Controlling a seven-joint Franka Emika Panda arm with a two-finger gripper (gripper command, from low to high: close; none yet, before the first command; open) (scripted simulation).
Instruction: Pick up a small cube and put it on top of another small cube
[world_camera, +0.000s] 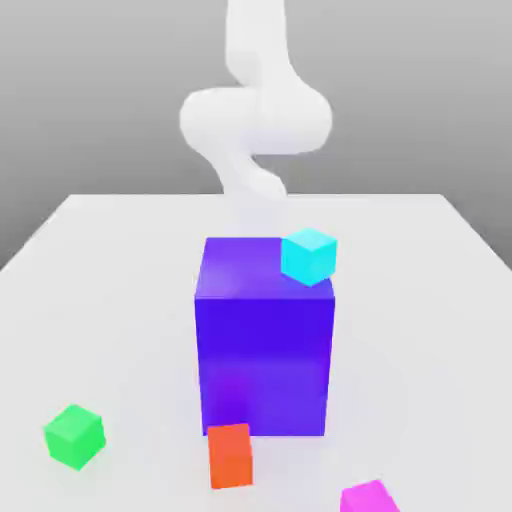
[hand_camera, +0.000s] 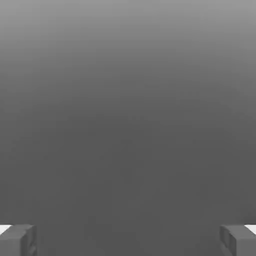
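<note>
Zero cubes in the wide-open gripper (hand_camera: 128, 241), pink cube (world_camera: 368, 499) around 4 o'clock from the orange cube (world_camera: 230, 458) in the exterior view. Could easily clip the big block (world_camera: 265, 365) by reaching over too low, tbh.

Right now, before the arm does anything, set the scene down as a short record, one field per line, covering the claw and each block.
claw: open and empty
big block: blue-purple, standing on the table
cyan cube: at the big block's upper corner, exterior view's right
orange-red cube: in front of the big block
green cube: near the exterior view's left edge
magenta cube: at the exterior view's bottom edge, partly cut off
stacking: magenta cube not on orange-red cube
</note>
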